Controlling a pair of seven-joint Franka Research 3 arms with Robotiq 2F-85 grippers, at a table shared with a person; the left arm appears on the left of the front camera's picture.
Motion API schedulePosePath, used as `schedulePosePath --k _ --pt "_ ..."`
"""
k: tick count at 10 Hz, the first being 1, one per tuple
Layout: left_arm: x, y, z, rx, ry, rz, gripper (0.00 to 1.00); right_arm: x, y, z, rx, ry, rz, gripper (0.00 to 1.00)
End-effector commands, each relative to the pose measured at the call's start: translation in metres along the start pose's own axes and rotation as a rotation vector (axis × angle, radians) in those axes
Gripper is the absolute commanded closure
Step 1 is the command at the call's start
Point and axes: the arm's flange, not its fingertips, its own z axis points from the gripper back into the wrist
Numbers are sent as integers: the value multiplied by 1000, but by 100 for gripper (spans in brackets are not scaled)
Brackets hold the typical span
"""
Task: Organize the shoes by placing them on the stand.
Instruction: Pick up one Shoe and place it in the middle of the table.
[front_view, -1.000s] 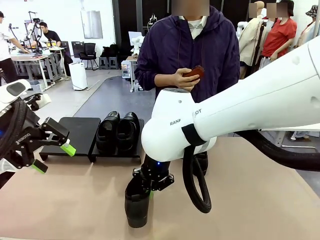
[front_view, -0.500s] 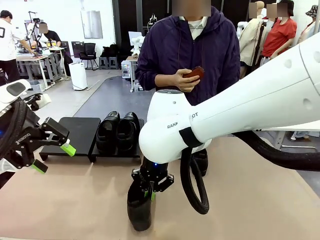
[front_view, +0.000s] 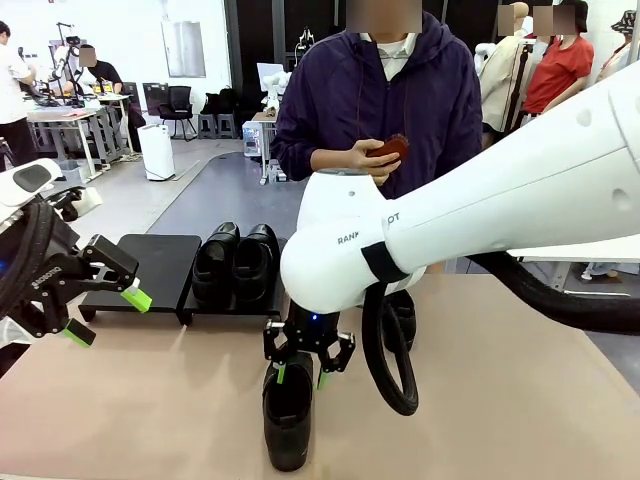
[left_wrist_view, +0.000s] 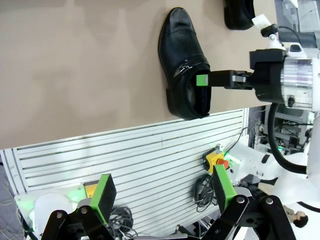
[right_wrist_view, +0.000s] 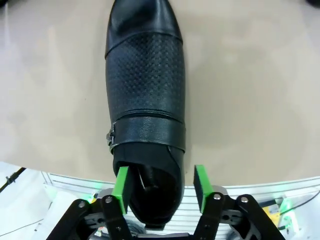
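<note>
My right pincer (right_wrist_view: 160, 184) stands spread over the heel end of a glossy black shoe (right_wrist_view: 145, 85) (perforated leather, strap and buckle) lying flat on the tan table (right_wrist_view: 250, 100); my left pincer (front_view: 107, 316) hangs spread near the matte-black stand (front_view: 150, 262).

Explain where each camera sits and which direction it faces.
Front view: fixed between the arms, facing the person across the table; left tool and right tool show.
Left wrist view: behind the left tool, looking at the near shoe.
Right wrist view: behind the right tool, looking down on that shoe.
Shared: all show that shoe.
</note>
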Motion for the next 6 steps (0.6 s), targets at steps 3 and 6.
schedulePosePath --k 3,6 --pt "-2 3 -1 -11 3 -4 0 5 -67 89 6 66 185 0" --pt "-2 3 -1 -11 3 -4 0 59 -177 185 -5 119 331 0"
